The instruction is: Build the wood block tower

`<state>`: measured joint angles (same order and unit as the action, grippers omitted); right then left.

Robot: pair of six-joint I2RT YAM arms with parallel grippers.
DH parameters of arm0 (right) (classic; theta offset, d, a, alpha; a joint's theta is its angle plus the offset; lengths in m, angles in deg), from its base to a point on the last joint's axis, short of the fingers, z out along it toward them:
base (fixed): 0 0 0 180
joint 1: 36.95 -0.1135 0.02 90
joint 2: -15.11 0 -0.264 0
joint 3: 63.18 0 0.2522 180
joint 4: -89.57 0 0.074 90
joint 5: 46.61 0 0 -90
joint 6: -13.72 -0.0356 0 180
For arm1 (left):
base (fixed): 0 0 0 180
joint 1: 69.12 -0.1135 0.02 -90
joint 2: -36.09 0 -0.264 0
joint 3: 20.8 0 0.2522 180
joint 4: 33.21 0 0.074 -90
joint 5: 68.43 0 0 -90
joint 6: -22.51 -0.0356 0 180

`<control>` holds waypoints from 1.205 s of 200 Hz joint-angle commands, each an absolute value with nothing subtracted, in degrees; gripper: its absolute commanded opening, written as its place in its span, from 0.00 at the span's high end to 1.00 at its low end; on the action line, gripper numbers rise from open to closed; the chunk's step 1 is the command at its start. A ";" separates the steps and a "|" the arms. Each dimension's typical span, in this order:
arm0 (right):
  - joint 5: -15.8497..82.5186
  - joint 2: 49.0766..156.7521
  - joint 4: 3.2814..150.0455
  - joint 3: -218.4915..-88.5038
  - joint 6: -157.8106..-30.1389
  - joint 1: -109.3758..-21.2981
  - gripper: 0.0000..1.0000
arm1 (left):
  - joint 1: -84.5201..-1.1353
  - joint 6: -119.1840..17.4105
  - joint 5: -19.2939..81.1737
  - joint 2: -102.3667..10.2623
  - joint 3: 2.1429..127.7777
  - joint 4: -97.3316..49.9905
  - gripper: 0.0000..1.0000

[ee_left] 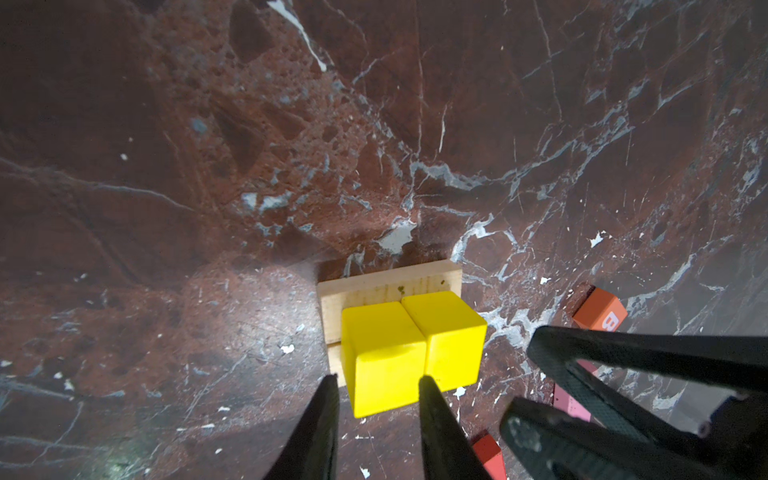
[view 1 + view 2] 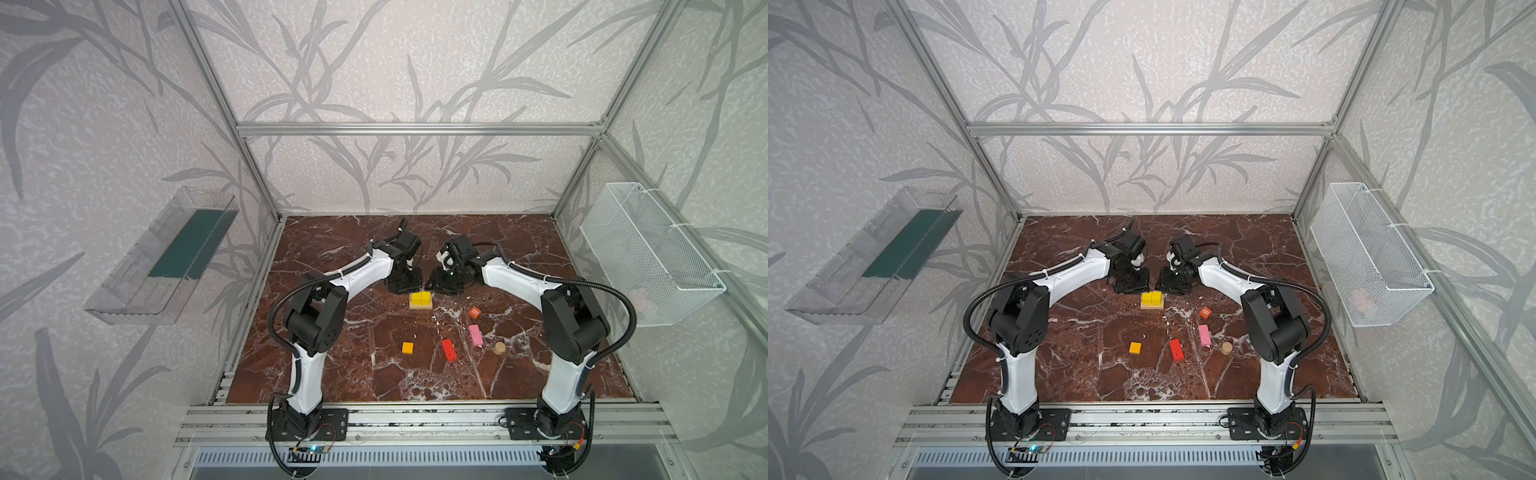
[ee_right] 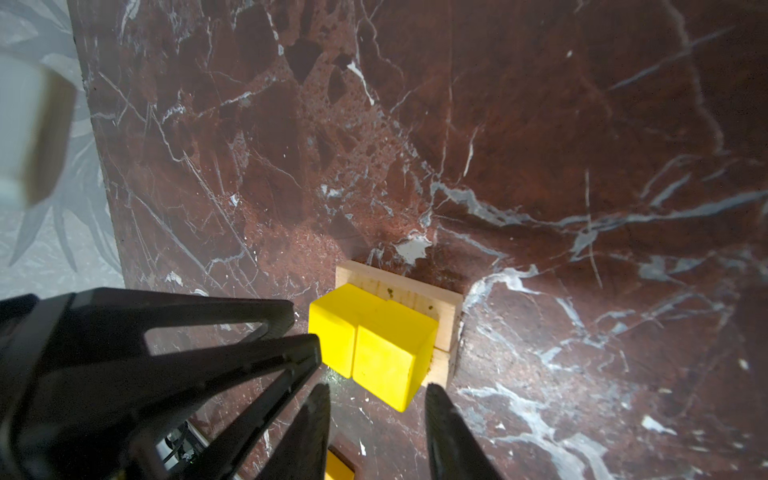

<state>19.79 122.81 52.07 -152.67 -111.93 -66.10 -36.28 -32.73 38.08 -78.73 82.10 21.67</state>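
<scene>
Parted, empty left fingers [image 1: 324, 415] and right fingers [image 3: 446, 428] hover just far of two yellow wooden cubes [image 2: 421, 297] on tan wooden planks [image 2: 420, 307], mid marbled red-brown tabletop [image 2: 353, 374]; a low sideways move may knock the cubes askew.

Red-brown marble worktop [image 2: 353, 365], white-veined, chipped in spots. Aluminium frame [image 2: 415, 129] all round; grey leaf wallpaper [image 2: 374, 62] behind. Clear plastic bin [image 2: 124, 299] on one side wall, dark green panel [image 2: 193, 245] inside. White wire basket [image 2: 681, 286] on the opposite wall, holding something pale pink [image 2: 642, 301], blurred.
</scene>
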 commanded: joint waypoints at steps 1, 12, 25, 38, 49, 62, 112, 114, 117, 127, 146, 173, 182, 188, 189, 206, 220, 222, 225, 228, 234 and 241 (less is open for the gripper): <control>18.44 123.54 53.10 -152.10 -112.47 -66.25 0.61 | -36.47 -31.78 38.65 -79.64 81.56 21.48 0.68; 18.43 123.77 53.22 -152.11 -112.48 -66.31 0.61 | -36.44 -31.70 38.71 -79.60 81.51 21.44 0.68; 18.42 124.09 53.35 -152.14 -112.44 -66.29 0.61 | -36.51 -31.63 38.87 -79.65 81.41 21.34 0.68; 18.43 124.32 53.33 -152.22 -112.45 -66.29 0.61 | -36.51 -31.48 39.22 -79.72 81.30 21.12 0.69; 18.43 124.53 53.31 -152.18 -112.43 -66.26 0.61 | -36.51 -31.33 39.40 -79.82 81.21 20.99 0.69; 18.43 124.70 53.30 -152.27 -112.49 -66.30 0.61 | -36.51 -31.24 39.64 -79.84 81.21 20.89 0.69; 18.69 125.28 52.97 -152.10 -112.48 -66.40 0.61 | -36.46 -31.11 39.84 -79.89 80.89 20.82 0.70; 18.69 125.38 53.05 -152.12 -112.42 -66.35 0.61 | -36.48 -31.06 39.87 -79.92 80.86 20.81 0.70; 18.65 125.47 53.13 -152.14 -112.47 -66.36 0.61 | -36.51 -31.10 39.86 -79.97 80.85 20.86 0.70; 18.50 125.67 53.22 -152.18 -112.48 -66.42 0.61 | -36.51 -31.01 39.94 -79.96 80.85 20.83 0.70; 18.23 126.05 53.25 -152.44 -112.43 -66.63 0.61 | -36.50 -30.98 39.96 -80.06 80.85 20.85 0.70; 18.21 126.61 53.46 -152.62 -112.40 -66.87 0.62 | -36.51 -31.02 40.07 -80.00 80.77 20.81 0.70; 18.21 126.72 53.49 -152.67 -114.01 -66.84 0.62 | -36.49 -31.01 40.03 -79.91 80.76 20.86 0.70; 18.16 126.75 53.57 -152.71 -114.15 -66.92 0.63 | -36.50 -30.97 40.15 -79.92 80.69 20.86 0.70; 18.16 126.79 53.57 -152.71 -114.11 -66.88 0.63 | -36.46 -31.00 40.18 -79.88 80.68 20.87 0.70; 18.16 127.12 53.58 -152.95 -114.13 -67.01 0.66 | -36.51 -31.02 40.17 -79.84 80.60 20.84 0.70; 18.07 127.34 53.58 -153.14 -114.24 -67.00 0.67 | -36.50 -30.86 40.03 -79.78 80.59 20.94 0.71; 18.07 127.35 53.60 -153.15 -114.24 -67.01 0.67 | -36.51 -30.91 40.07 -79.82 80.63 20.90 0.71; 18.07 127.39 53.65 -153.26 -114.24 -67.08 0.67 | -36.51 -30.93 40.03 -79.84 80.59 20.90 0.71; 18.10 127.43 53.66 -153.30 -114.24 -67.08 0.67 | -36.49 -30.93 40.07 -79.79 80.59 20.89 0.71; 18.07 127.44 53.71 -153.31 -114.21 -67.08 0.68 | -36.46 -30.92 40.14 -79.84 80.52 20.89 0.71; 18.07 127.45 53.67 -153.39 -114.17 -67.01 0.68 | -36.51 -30.91 40.12 -79.85 80.58 20.89 0.71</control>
<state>18.83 126.81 53.36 -152.56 -113.88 -66.73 -36.28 -31.44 39.76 -79.19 81.60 20.76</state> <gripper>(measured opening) 0.325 0.295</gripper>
